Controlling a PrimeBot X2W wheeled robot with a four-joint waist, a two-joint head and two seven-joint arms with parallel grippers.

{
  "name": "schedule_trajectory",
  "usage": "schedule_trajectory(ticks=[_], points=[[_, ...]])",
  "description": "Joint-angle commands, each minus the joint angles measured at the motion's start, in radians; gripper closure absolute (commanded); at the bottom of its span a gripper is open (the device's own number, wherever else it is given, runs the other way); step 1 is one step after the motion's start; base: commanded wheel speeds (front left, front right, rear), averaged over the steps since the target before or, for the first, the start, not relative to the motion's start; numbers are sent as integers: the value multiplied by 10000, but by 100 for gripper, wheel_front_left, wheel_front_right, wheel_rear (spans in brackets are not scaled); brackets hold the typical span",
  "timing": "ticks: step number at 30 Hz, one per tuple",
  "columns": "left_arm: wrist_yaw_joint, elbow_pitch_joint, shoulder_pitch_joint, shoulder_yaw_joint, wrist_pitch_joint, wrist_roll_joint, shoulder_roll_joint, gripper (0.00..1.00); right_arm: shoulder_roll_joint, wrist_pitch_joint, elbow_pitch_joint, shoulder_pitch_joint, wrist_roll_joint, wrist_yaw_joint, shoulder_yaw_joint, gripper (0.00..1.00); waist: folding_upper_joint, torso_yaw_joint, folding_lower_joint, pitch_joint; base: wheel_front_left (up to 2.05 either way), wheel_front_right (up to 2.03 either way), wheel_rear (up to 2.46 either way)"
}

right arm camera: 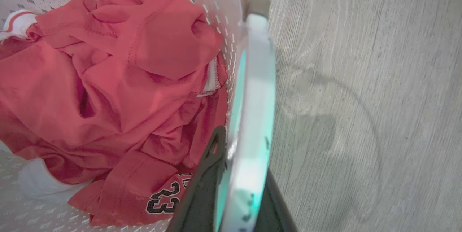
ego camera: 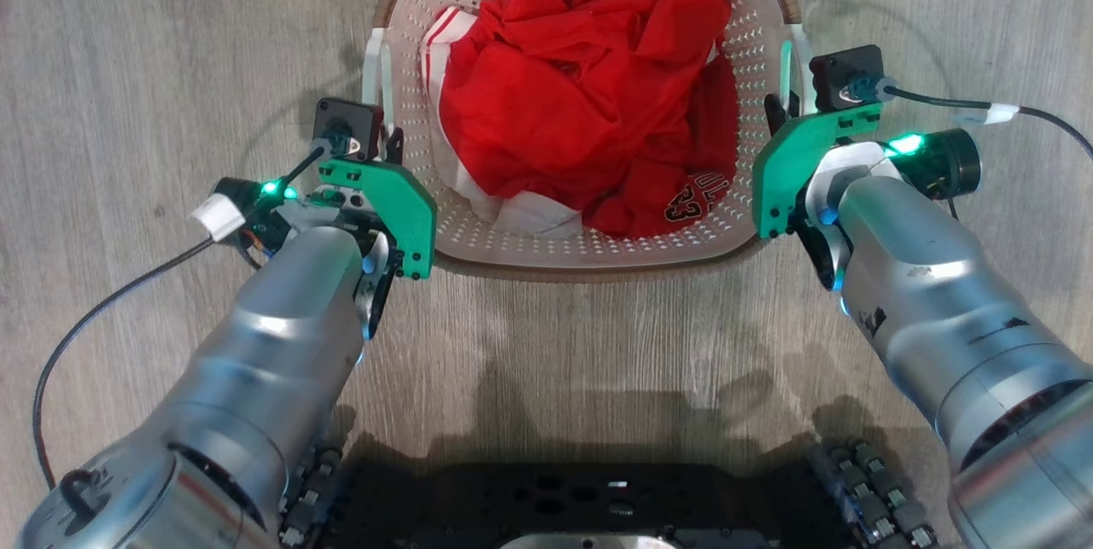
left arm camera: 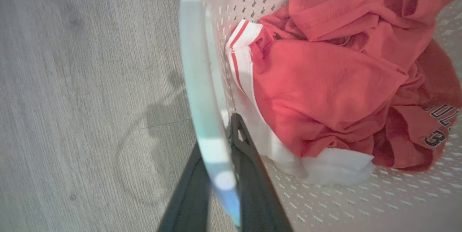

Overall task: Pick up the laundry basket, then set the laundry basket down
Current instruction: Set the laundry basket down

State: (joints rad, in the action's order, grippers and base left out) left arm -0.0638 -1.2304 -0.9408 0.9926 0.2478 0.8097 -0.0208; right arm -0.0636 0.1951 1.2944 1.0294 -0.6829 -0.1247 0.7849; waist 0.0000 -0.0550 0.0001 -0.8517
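While the laundry basket (ego camera: 529,237) lies over the grey wood-look floor (ego camera: 171,37) straight ahead of the robot, heaped with a red number-23 jersey (ego camera: 598,96) and some white cloth (left arm camera: 325,167), both arms have it by the sides. The left gripper (left arm camera: 216,141) pinches the left handle (left arm camera: 196,66) between its dark fingers, one inside against the perforated wall and one outside, and the right gripper (right arm camera: 245,152) clamps the right handle (right arm camera: 256,80) likewise. Whether its bottom has cleared the floor I cannot tell. The carry probably goes best with both wrists moving evenly, rim level, so neither handle twists free and the clothes do not slide. Black cables (ego camera: 111,301) trail from each wrist, and the robot's dark base (ego camera: 589,489) sits near the basket's closer rim, limiting any pull inward.
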Motion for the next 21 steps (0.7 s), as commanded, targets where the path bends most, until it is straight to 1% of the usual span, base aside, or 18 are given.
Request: schedule_trajectory(ticks=[1, 14, 15, 17, 18, 19, 20, 21], points=[[-88, 119, -62, -30, 138, -169, -296, 100, 134, 32, -38, -392, 216, -60, 137, 100, 0, -9, -1, -12, 0, 0, 0], [-126, 232, -159, -19, 139, -183, -295, 100, 134, -12, -37, -419, 736, -60, -389, 100, 0, -38, -1, -182, 0, 0, 0], [-134, 224, -151, -26, 139, -172, -295, 100, 134, -30, -37, -434, 769, -60, -428, 93, 0, -37, -1, -169, 0, 0, 0], [-175, 198, -129, -40, 139, -149, -295, 100, 134, -51, -37, -472, 815, -60, -501, 66, 0, -40, -1, -127, 0, 0, 0], [-202, 190, -122, -47, 139, -140, -295, 75, 134, -57, -37, -494, 827, -60, -529, 54, 0, -44, -1, -101, 0, 0, 0], [-217, 180, -114, -49, 139, -131, -295, 70, 134, -60, -37, -514, 829, -60, -548, 24, 0, -46, -1, -72, 0, 0, 0], [-232, 164, -102, -52, 139, -114, -295, 55, 134, -59, -37, -529, 825, -60, -560, 0, 0, -48, -1, -44, 0, 0, 0], [-246, 146, -90, -54, 139, -94, -295, 38, 134, -58, -37, -542, 820, -60, -562, 0, 0, -49, -1, -14, 0, 0, 0]])
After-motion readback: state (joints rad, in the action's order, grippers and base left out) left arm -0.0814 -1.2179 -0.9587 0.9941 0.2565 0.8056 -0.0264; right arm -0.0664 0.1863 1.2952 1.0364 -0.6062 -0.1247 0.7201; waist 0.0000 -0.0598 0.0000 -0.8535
